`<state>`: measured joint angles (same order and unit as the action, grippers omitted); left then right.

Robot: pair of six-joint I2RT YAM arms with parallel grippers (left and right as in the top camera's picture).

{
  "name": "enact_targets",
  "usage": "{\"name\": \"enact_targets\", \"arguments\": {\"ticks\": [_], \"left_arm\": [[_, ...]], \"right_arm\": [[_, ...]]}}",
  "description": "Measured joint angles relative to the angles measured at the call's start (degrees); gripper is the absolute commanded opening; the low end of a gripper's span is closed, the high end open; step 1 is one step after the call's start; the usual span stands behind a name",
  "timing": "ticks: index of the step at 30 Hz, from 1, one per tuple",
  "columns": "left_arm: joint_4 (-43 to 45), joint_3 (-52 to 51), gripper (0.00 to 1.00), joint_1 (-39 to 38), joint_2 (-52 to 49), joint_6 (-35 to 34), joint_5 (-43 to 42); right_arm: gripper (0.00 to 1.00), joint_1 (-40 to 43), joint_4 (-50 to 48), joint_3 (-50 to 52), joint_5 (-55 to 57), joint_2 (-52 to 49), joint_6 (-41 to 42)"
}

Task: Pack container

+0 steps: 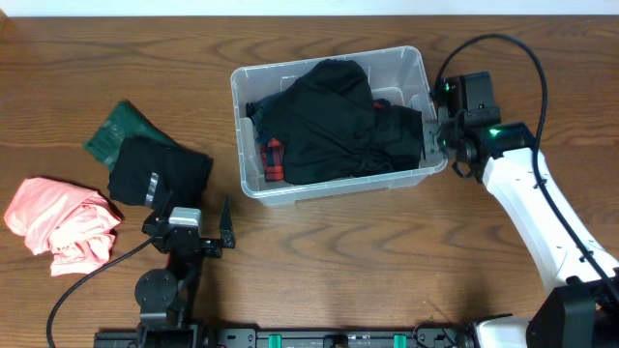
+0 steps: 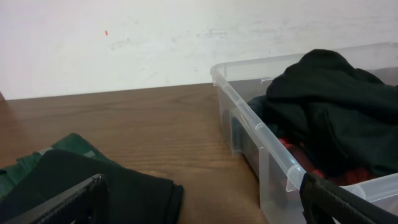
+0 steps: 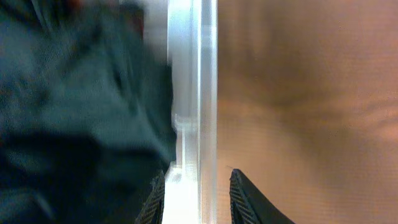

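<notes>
The clear plastic container (image 1: 329, 66) sits at the table's centre back, slightly askew, filled with a black garment (image 1: 329, 116) and a red-and-black piece (image 1: 274, 159). My right gripper (image 1: 437, 135) straddles the container's right wall (image 3: 194, 93), its fingers (image 3: 196, 186) closed on the rim, one inside against the dark cloth and one outside. My left gripper (image 1: 191, 217) is open and empty near the front left, well above the table (image 2: 202, 193), with the container's left wall (image 2: 261, 134) ahead on its right.
A black garment (image 1: 155, 172) lies over a dark green one (image 1: 118, 130) left of the container; both show in the left wrist view (image 2: 93, 180). A pink garment (image 1: 63, 224) lies at the far left. The table is brown wood (image 1: 338, 251).
</notes>
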<state>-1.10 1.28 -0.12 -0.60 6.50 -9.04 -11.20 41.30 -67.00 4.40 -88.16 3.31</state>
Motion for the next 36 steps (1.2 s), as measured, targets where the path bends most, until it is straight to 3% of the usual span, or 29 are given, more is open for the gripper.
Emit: {"name": "enact_targets", "arguments": {"ticks": [15,19,23,31,36], "left_arm": [[0.00,0.00,0.98,0.00,0.00,0.00,0.00],[0.00,0.00,0.98,0.00,0.00,0.00,0.00],[0.00,0.00,0.98,0.00,0.00,0.00,0.00],[0.00,0.00,0.98,0.00,0.00,0.00,0.00],[0.07,0.00,0.98,0.00,0.00,0.00,0.00]], "right_arm": [[0.33,0.00,21.49,-0.04,1.66,0.00,3.96],[0.41,0.00,18.18,0.00,2.08,0.00,4.00],[0.58,0.00,10.38,0.02,2.27,0.00,3.65],[0.64,0.00,2.69,-1.01,1.70,0.76,1.88],[0.69,1.09,1.18,-2.03,1.57,6.82,1.62]]}}
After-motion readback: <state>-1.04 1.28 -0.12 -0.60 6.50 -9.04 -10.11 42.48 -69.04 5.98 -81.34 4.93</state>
